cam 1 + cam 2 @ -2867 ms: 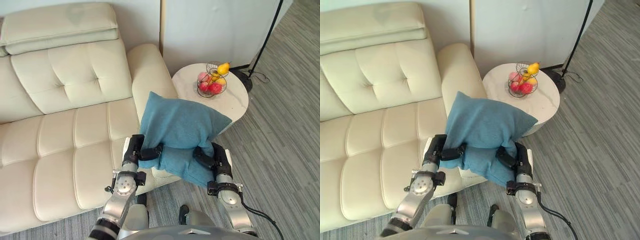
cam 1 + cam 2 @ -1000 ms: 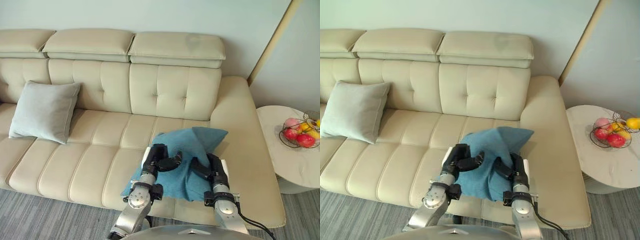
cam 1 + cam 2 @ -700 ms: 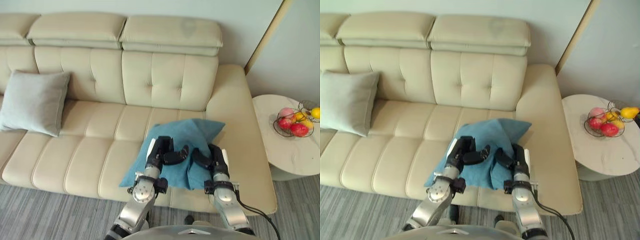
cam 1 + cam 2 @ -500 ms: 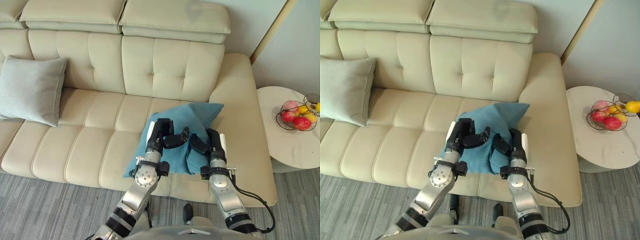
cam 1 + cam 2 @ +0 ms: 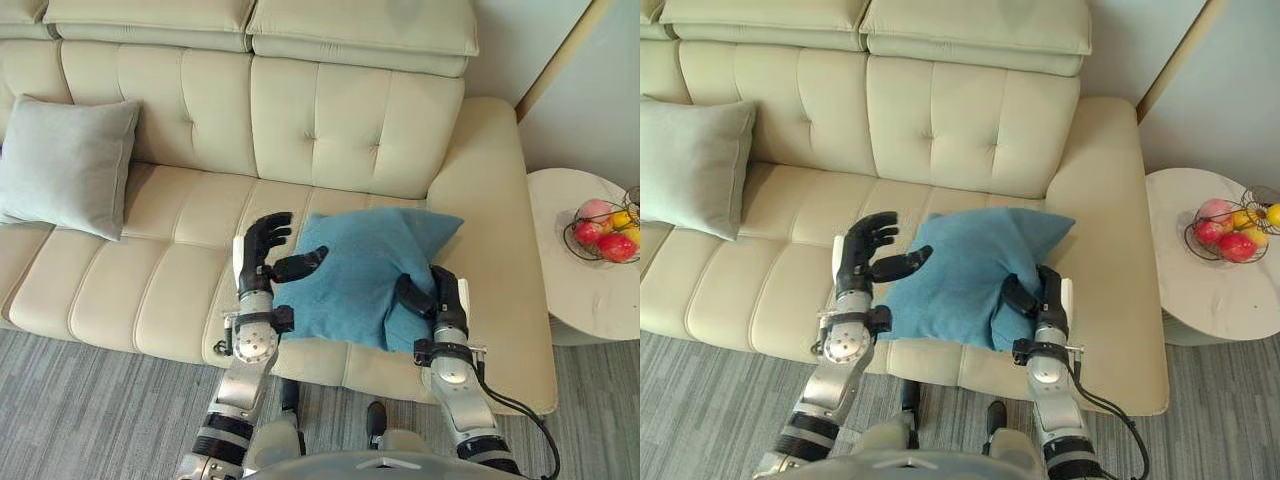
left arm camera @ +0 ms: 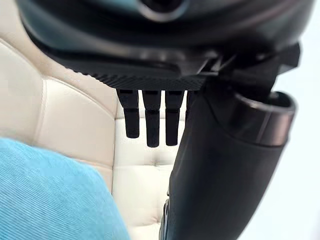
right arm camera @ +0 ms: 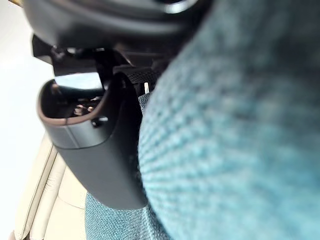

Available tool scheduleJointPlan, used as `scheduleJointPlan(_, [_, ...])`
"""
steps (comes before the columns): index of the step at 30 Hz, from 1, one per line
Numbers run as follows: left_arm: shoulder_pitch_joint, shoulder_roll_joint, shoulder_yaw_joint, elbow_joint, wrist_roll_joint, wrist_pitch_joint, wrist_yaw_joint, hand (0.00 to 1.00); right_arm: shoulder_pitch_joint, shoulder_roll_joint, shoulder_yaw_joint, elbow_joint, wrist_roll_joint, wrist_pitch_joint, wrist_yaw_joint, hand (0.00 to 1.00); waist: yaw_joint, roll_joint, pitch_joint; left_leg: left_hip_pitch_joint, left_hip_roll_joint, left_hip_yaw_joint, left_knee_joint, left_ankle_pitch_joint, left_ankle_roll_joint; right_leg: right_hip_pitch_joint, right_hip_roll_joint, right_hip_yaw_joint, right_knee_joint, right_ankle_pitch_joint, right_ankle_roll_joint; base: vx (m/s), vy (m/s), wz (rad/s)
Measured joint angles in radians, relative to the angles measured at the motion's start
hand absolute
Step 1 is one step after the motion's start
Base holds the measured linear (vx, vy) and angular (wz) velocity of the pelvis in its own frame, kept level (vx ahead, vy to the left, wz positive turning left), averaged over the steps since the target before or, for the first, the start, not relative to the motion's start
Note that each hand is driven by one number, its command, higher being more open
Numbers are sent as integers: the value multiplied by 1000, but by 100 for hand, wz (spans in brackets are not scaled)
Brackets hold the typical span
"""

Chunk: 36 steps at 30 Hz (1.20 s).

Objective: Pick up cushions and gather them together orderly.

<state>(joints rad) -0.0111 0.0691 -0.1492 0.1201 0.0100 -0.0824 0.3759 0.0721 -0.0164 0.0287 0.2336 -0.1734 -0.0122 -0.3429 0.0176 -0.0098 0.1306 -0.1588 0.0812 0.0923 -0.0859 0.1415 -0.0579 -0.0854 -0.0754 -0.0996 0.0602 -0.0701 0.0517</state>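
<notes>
Rumpled teal cushion (image 5: 356, 266) lies on cream sofa (image 5: 350, 120).

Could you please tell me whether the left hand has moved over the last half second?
Yes. The left hand has opened and drawn leftward off the blue cushion; it is now over the sofa seat beside it.

Lower centre-left of frame: left robot hand (image 5: 256, 258) stands upright on its silver-grey forearm, fingers straight and spread, thumb out sideways. Lower centre-right: right robot hand (image 5: 440, 298), thumb curled into the blue cushion (image 5: 360, 270) it grips.
</notes>
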Motion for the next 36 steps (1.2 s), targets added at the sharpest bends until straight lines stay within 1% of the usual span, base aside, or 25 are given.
scheduleJointPlan(4, [20,-13,46,93,-1,27,1,100,10,14,-7,5,0,0,20,0,2,0,0,0,3,4,0,0,0,0,2,1,-2,0,0,0,0,0])
scheduleJointPlan(8, [34,-23,64,180,0,33,1,100,10,23,-10,45,1,0,21,0,3,-2,1,0,1,4,-1,0,0,0,2,0,-6,5,3,0,0,0])
scheduleJointPlan(11, [33,-23,93,262,1,49,-2,100,10,35,-10,77,10,-1,27,0,2,-5,10,-3,1,3,-2,0,0,-1,2,0,-14,11,6,-6,4,-1])
scheduleJointPlan(15, [25,-16,93,336,4,50,-19,100,8,37,-10,96,17,-10,28,0,2,-6,33,-16,-1,3,-3,1,-1,-8,2,0,-26,20,10,0,0,0])
scheduleJointPlan(19, [-12,-2,71,398,44,50,-43,100,-16,36,-12,117,17,-12,28,0,2,-9,64,-34,-1,4,-2,5,-2,-23,3,1,-34,28,13,0,0,0])
scheduleJointPlan(20, [-26,4,59,406,51,50,-50,0,-23,36,-13,117,18,-13,28,0,2,-10,76,-39,0,5,-2,6,-2,-29,3,2,-36,30,13,0,0,0])
scheduleJointPlan(25, [-104,31,-13,425,121,49,-63,0,-61,23,-22,117,19,-15,28,0,2,-17,108,-79,2,14,-1,17,-4,-74,4,17,-37,45,12,-7,-3,-5])
scheduleJointPlan(27, [-132,35,-41,425,122,48,-71,0,-69,19,-30,113,22,-20,27,0,2,-16,117,-89,2,14,-1,20,-1,-83,3,18,-37,49,11,-8,-2,-3])
scheduleJointPlan(30, [-155,38,-46,425,121,48,-69,0,-80,13,-30,107,46,-23,21,0,2,-16,123,-107,3,14,-1,26,-1,-106,3,19,-30,53,10,0,0,0])
scheduleJointPlan(32, [-172,57,-47,425,120,48,-66,0,-85,10,-30,104,59,-27,12,0,2,-16,129,-117,5,13,-1,30,0,-120,3,20,-19,53,10,-40,2,-1])
scheduleJointPlan(36, [-207,68,-81,416,115,44,-58,0,-82,12,-28,65,60,-31,9,0,4,-17,142,-124,6,13,-1,33,1,-131,2,21,-11,53,10,-8,1,0])
